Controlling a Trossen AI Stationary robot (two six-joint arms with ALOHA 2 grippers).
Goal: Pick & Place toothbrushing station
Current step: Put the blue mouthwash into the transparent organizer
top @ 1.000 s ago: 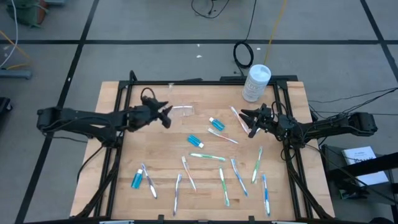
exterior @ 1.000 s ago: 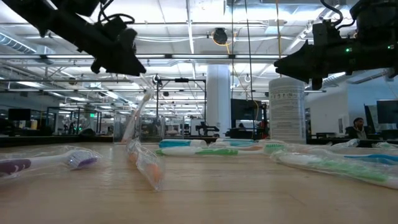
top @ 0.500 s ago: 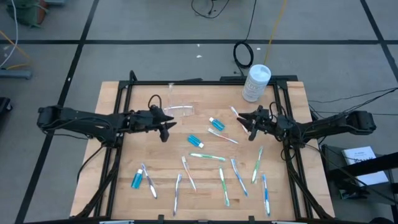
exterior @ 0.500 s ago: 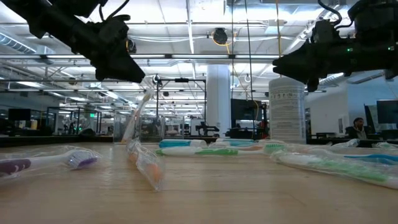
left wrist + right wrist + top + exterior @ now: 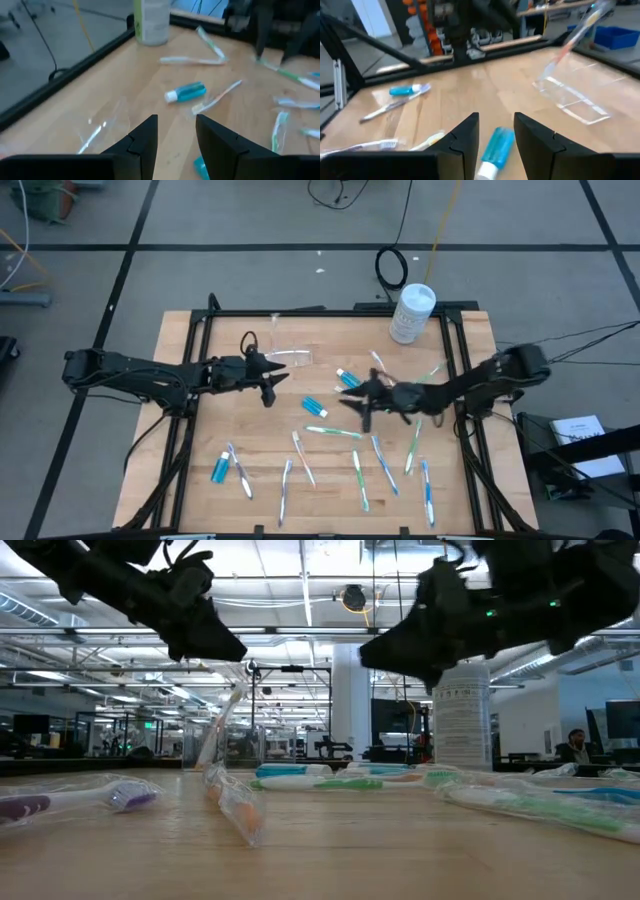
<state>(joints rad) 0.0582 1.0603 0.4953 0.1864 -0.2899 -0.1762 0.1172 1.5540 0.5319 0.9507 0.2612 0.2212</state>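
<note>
Right tool [image 5: 352,402] swung inward since earlier, fingers apart, empty, nearer the toothbrushing station [image 5: 287,359], left tool [image 5: 281,381] just beside it, apart, wrapped toothbrushes [image 5: 333,432] scattered beyond

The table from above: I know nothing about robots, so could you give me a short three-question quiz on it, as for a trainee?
1. What stands tilted in the clear holder? A) a toothbrush B) a blue tube C) nothing
2. True or false: the left pincer is gripping the clear holder.
3. Which pincer hangs nearer the white tub?

Key:
1. A
2. False: it is open and empty, beside the holder.
3. The right pincer.
</note>
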